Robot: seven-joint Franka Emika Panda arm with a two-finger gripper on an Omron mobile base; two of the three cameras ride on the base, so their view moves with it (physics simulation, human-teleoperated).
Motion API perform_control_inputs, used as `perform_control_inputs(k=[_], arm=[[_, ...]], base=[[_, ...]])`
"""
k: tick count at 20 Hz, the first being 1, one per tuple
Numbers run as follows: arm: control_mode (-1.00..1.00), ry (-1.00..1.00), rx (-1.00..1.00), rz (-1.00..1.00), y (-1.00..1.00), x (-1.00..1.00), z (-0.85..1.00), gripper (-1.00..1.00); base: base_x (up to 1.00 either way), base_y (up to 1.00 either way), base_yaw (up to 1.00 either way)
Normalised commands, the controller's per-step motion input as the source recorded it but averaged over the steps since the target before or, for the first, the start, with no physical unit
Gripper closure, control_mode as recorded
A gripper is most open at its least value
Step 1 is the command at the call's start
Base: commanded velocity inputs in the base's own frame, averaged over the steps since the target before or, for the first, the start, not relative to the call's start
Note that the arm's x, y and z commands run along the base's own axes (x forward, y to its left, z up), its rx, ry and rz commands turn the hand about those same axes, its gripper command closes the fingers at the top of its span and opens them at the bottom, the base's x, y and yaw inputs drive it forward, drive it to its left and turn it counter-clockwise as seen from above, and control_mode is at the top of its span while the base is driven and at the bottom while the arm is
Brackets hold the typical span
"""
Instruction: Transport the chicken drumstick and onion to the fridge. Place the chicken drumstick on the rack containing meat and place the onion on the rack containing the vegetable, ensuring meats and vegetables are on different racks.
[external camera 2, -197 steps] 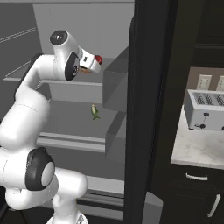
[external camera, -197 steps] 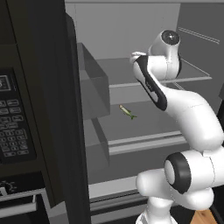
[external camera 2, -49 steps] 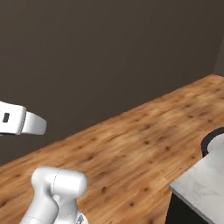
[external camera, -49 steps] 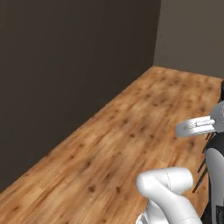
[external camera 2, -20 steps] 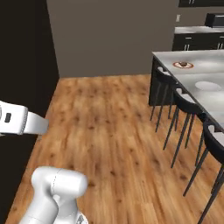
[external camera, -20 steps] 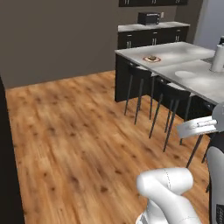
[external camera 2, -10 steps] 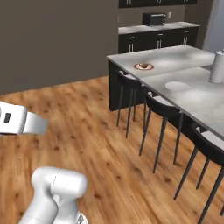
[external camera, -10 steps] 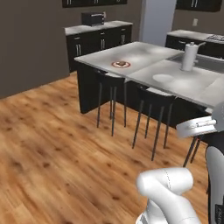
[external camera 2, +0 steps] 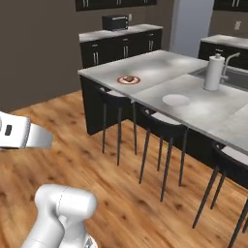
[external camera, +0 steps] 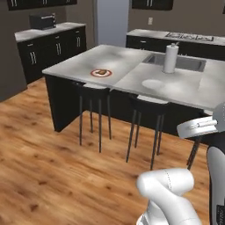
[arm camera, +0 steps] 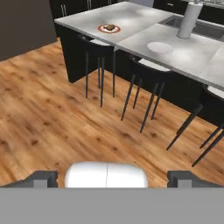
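Observation:
A small brown piece that looks like the chicken drumstick (arm camera: 110, 27) lies on a red-rimmed plate (external camera: 101, 73) near the corner of the grey kitchen island (external camera 2: 160, 68). The same plate (external camera 2: 129, 79) sits on the island's near left part in the right base view. My gripper (arm camera: 113, 179) is open, its two dark fingertips (arm camera: 42, 178) standing wide apart with nothing between them. It hangs over the wooden floor, well short of the island. The onion and the fridge are out of view.
Dark bar stools (external camera: 93, 91) (external camera 2: 164, 131) line the island's near side. A white cylinder (external camera: 170, 58) stands by the sink (external camera: 184, 62), with a pale disc (arm camera: 159, 47) on the countertop near it. Black cabinets with a small appliance (external camera 2: 115, 22) run behind. Wooden floor (arm camera: 52, 122) lies open between me and the island.
The whole picture has swung from the fridge past a dark wall to the kitchen, so the base has driven. The island now sits nearer and more central than half a second ago.

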Motion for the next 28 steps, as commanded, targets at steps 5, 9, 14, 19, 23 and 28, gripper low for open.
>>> perform_control_inputs(k=[5, 9, 14, 19, 23, 28], arm=[[1.00, 0.00, 0.00, 0.00, 0.00, 0.00, 0.00, -1.00], [1.00, 0.00, 0.00, 0.00, 0.00, 0.00, 0.00, -1.00], [1.00, 0.00, 0.00, 0.00, 0.00, 0.00, 0.00, -1.00], [1.00, 0.00, 0.00, 0.00, 0.00, 0.00, 0.00, -1.00], [1.00, 0.00, 0.00, 0.00, 0.00, 0.00, 0.00, -1.00], [1.00, 0.00, 0.00, 0.00, 0.00, 0.00, 0.00, -1.00]], base=[[1.00, 1.00, -0.50], [1.00, 1.00, -0.46], [1.00, 1.00, -0.36], [0.91, 1.00, -0.40], [0.69, 1.00, -0.49], [0.00, 1.00, -0.37]])
